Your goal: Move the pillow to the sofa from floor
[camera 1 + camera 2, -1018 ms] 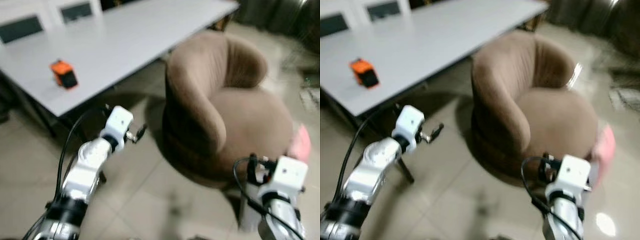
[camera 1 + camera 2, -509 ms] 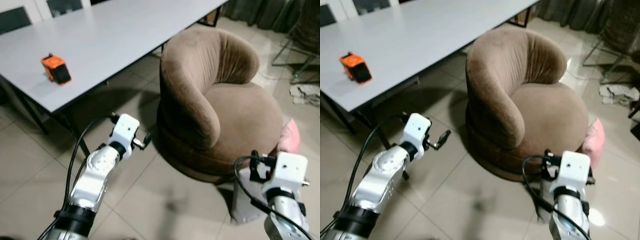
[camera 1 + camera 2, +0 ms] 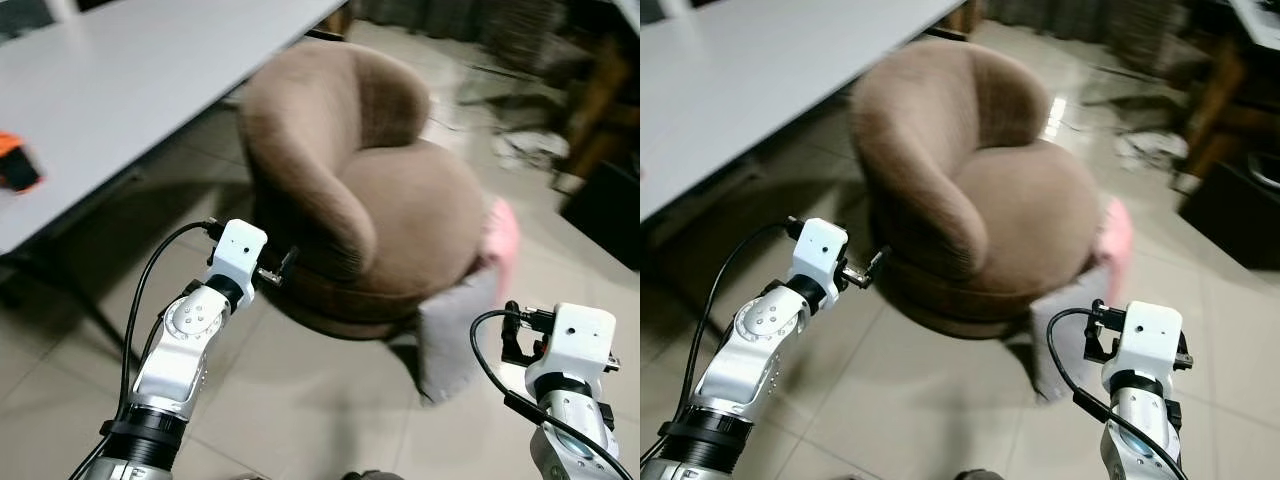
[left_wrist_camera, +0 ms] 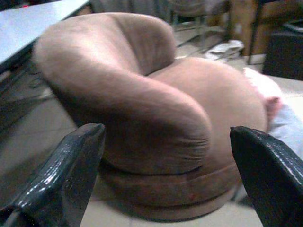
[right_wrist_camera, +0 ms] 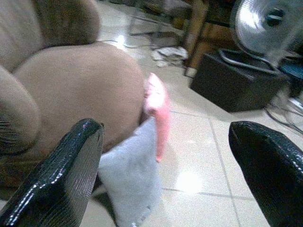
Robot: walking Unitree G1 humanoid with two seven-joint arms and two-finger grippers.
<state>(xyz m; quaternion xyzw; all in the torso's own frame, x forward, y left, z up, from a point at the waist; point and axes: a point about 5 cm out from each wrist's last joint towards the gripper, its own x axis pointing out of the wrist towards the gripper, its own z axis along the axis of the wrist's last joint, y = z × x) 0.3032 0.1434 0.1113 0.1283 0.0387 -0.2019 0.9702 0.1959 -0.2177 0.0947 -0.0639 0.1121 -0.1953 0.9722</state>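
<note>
Pink pillow (image 5: 156, 106), apparently leaning against sofa (image 3: 370, 190)

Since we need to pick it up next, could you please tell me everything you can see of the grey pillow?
The grey pillow is a soft, pale grey cushion, plain fabric by the look of it, roughly rectangular with slightly sagging corners. It stands on edge on the tiled floor, leaning against the side of the brown sofa. A pink pillow stands just behind it, also against the sofa; whether the two touch is unclear. Neither gripper touches it: the right gripper is open and points toward it, still apart.
</note>
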